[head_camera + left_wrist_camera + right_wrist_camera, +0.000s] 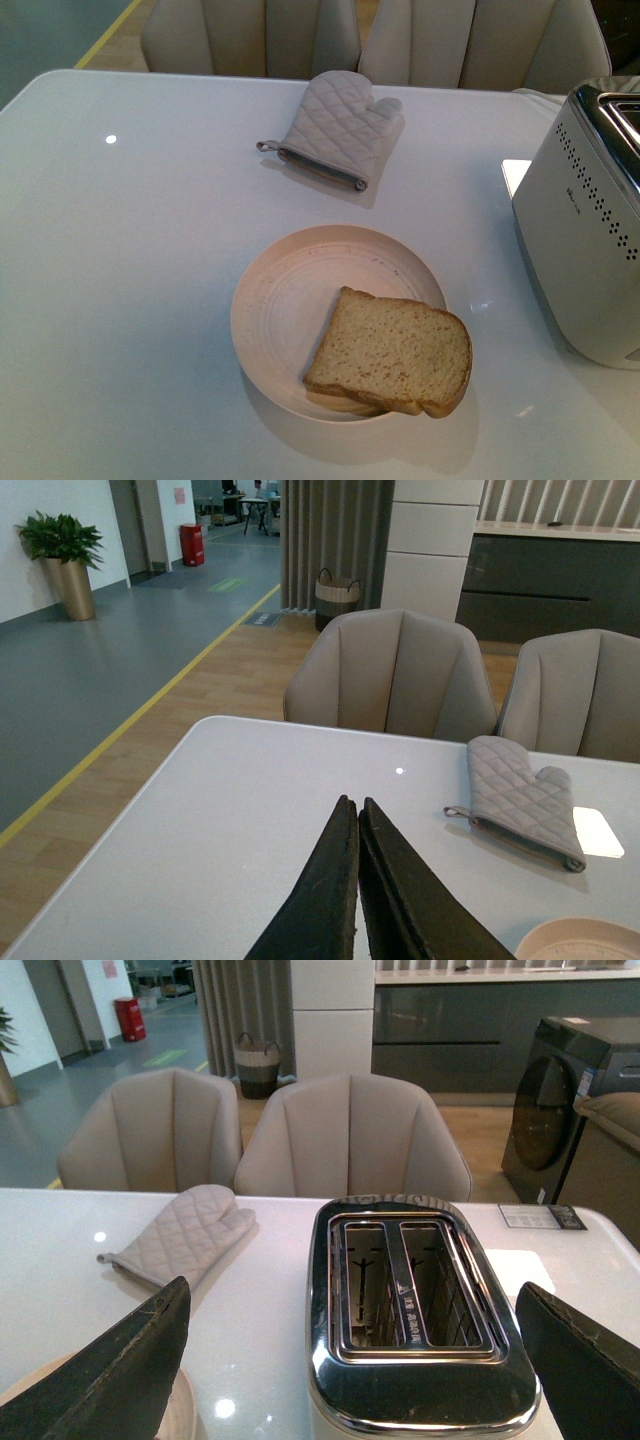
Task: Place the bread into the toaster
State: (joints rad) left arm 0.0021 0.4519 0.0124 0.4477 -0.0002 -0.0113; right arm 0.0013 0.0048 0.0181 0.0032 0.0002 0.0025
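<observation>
Reads as a home-style kitchen-dining mock-up inside a larger hall. Evidenced by white table, padded chairs, toaster, dark cabinets, front-loading washer; beyond these, grey floor with yellow line (walkway-type marking) and potted plant.

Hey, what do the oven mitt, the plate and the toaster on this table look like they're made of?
The oven mitt looks like grey quilted fabric: diamond stitching, soft matte surface. The plate seems glazed ceramic, pale pink with faint rings, though plastic is possible. The toaster has a matte white body, painted metal or plastic, and a mirror-shiny, chrome-like metal top.
</observation>
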